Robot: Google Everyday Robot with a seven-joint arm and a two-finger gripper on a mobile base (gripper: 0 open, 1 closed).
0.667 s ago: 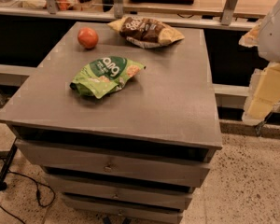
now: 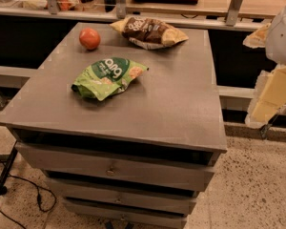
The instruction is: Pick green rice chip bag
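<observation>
The green rice chip bag (image 2: 107,78) lies flat on the left-middle of the grey cabinet top (image 2: 171,99), its white lettering facing up. My gripper (image 2: 268,97) hangs at the right edge of the camera view, beyond the cabinet's right side. It is well to the right of the bag, touches nothing, and its pale yellow fingers (image 2: 271,92) point downward.
A small orange-red fruit (image 2: 89,38) sits at the cabinet's back left. A brown-and-yellow snack bag (image 2: 150,31) lies at the back middle. The cabinet has drawers (image 2: 112,168) below. A counter with posts (image 2: 181,4) runs behind. A black cable (image 2: 19,194) lies on the speckled floor at left.
</observation>
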